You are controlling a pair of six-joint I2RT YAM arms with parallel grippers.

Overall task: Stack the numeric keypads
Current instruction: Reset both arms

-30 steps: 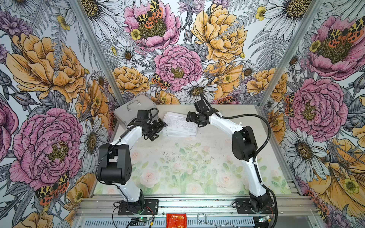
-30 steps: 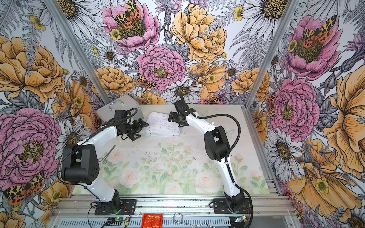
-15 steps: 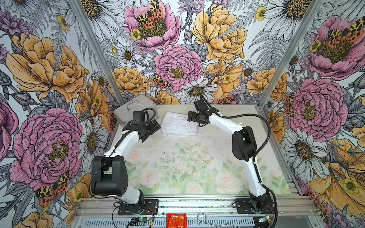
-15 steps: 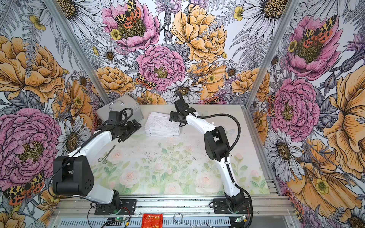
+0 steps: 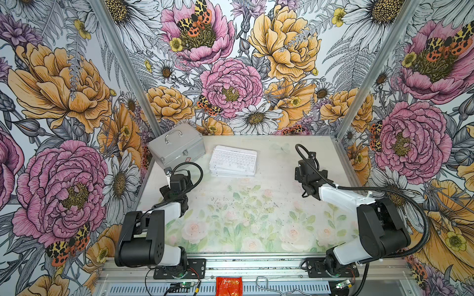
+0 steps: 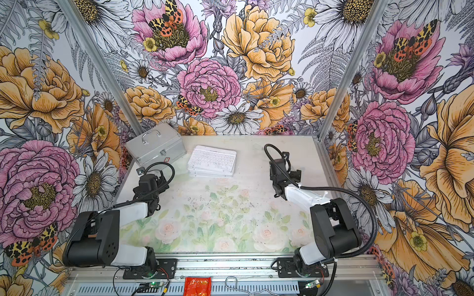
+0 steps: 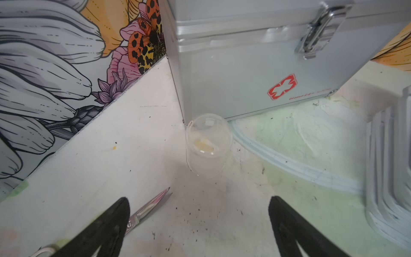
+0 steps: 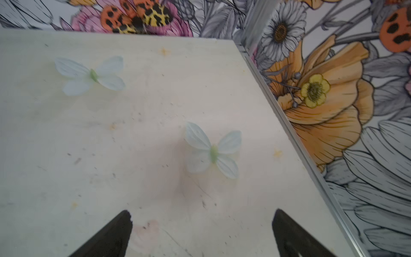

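Only one sign is coming through: a red cross emblem (image 7: 282, 86) is showing on the front wall of the silver case (image 7: 244, 77), far left corner of the worktop (image 5: 256, 205). Small red print beside it is blurring out. Key legends on the numeric keypads (image 5: 233, 160) are rendering too small.

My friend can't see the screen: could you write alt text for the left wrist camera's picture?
The left gripper hangs open and empty over a speckled table, a clear plastic cup ahead of it at the corner of a silver metal case marked with a red cross. Scissors lie by one finger, and the stacked keypads show edge-on alongside.
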